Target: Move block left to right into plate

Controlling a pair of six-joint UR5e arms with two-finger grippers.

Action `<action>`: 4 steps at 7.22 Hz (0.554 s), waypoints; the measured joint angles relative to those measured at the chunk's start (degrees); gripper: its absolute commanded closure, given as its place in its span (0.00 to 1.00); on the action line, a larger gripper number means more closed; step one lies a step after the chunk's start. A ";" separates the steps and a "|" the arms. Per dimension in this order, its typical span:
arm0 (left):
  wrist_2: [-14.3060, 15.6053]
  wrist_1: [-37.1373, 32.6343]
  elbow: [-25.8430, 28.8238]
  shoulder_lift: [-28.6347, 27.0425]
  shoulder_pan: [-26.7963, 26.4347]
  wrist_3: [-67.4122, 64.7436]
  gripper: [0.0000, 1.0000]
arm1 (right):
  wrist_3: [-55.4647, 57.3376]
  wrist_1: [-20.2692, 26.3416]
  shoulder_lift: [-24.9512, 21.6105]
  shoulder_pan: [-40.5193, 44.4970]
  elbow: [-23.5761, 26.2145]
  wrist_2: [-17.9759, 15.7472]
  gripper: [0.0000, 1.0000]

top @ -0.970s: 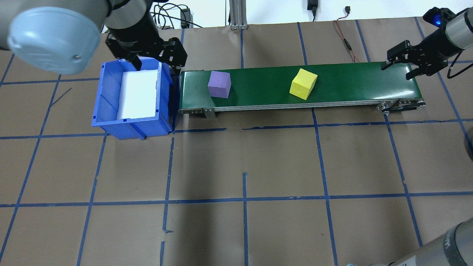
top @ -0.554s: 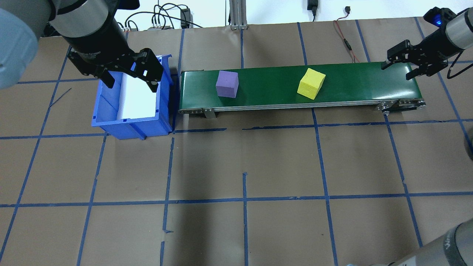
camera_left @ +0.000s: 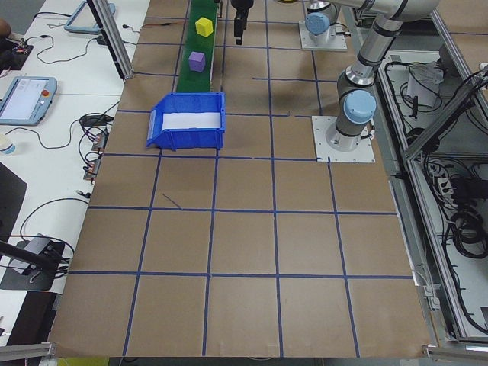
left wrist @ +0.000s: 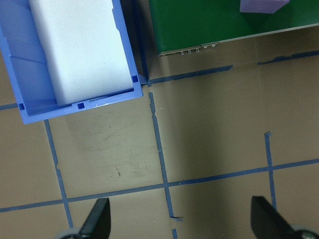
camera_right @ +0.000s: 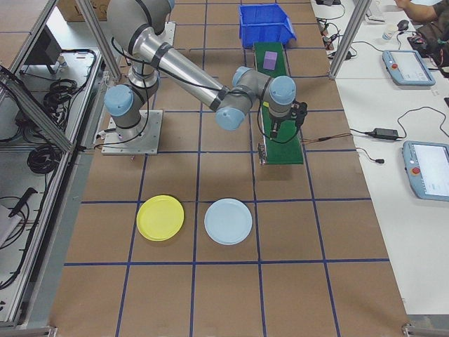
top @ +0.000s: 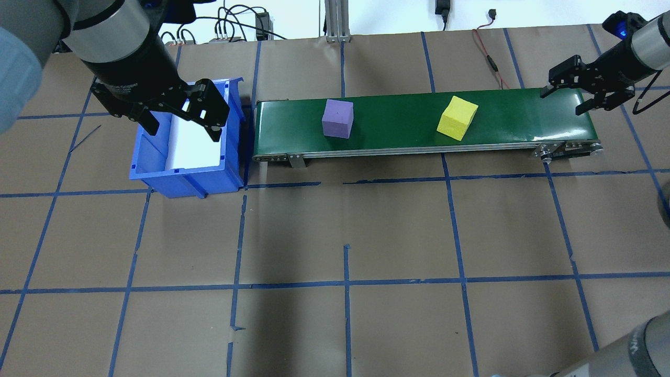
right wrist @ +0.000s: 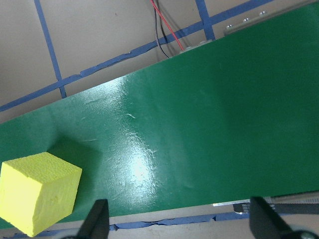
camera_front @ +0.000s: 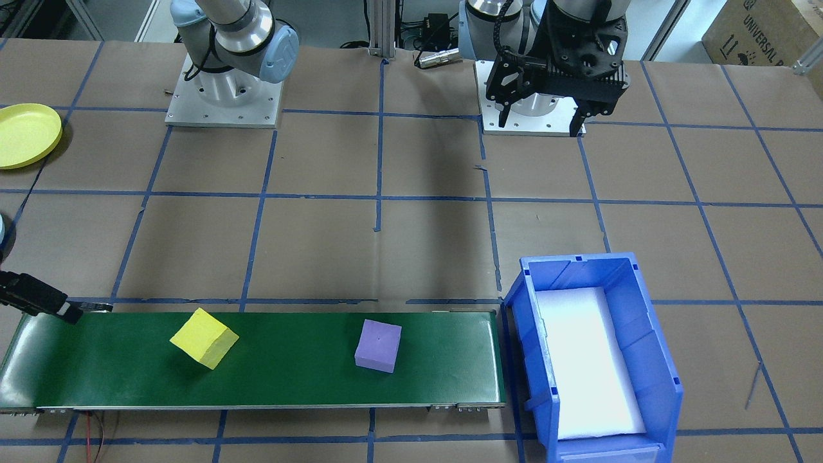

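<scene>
The right pincer hangs open and empty over the conveyor belt's right end; the left pincer, also open, hovers above the bare table. Yellow block and purple block ride the belt. The yellow plate lies well apart at the counter's right end.

Yellow block, purple block, green belt
</scene>
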 measured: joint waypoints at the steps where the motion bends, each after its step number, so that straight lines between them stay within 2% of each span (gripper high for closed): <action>1: -0.09 0.01 0.20 0.04 0.00 -0.02 0.00 | 0.58 0.00 0.09 0.00 -0.01 -0.11 0.00; 4: -0.10 0.02 0.33 0.08 0.07 0.02 0.00 | 1.53 -0.02 0.56 0.00 -0.03 0.07 0.00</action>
